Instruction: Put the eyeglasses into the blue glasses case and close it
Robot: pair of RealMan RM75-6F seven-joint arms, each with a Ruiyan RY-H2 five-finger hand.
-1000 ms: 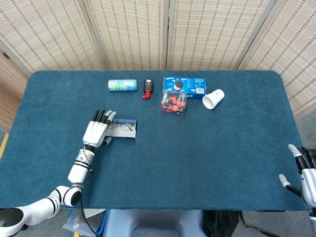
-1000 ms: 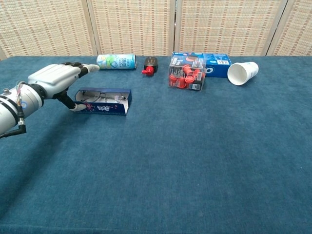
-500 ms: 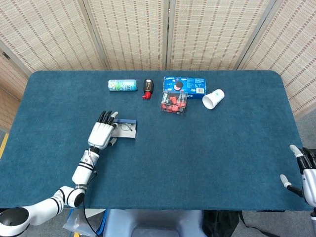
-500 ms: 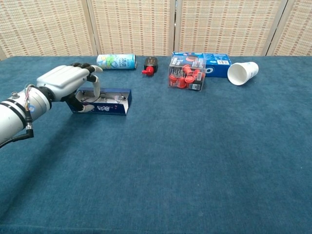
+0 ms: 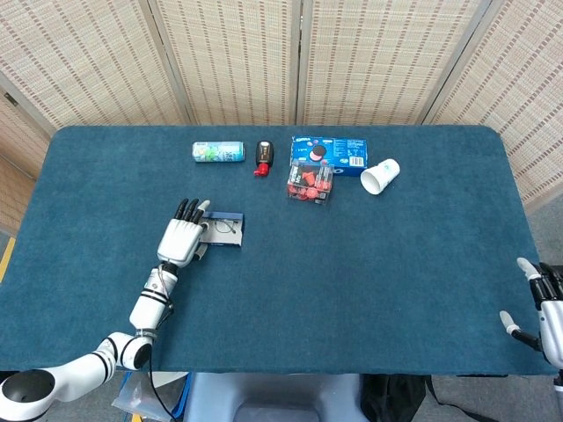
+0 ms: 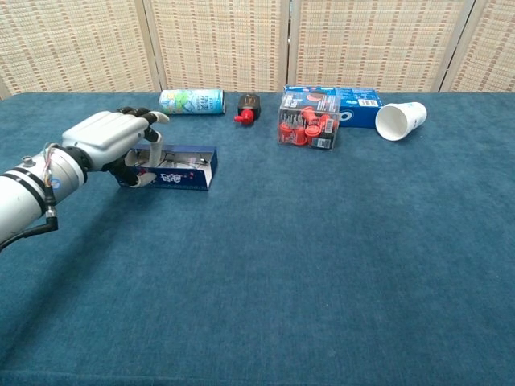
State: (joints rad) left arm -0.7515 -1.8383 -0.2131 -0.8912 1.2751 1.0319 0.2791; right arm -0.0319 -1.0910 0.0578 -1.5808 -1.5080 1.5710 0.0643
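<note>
Blue carpet-like cloth covered the table from edge to edge; toward its left side the left hand rested over the left end of the blue glasses case, its fingers draped across the case's near-left corner and its thumb against the front wall in the chest view; the hand touched the case, but whether it actually clasped it cannot be told from either view; the case lay open, a shallow tray with its long side running left to right; the eyeglasses lay inside it, thin wire frames showing just to the right of the fingers, not held by the hand; farther back stood a row of other things, well apart from the case: a green drink can lying on its side, then a small black and red object, then a clear box of red pieces touching the front of a blue biscuit box, then a white paper cup tipped on its side; at the far right edge of the head view the right hand hung off the table's corner, its fingers spread and holding nothing.
</note>
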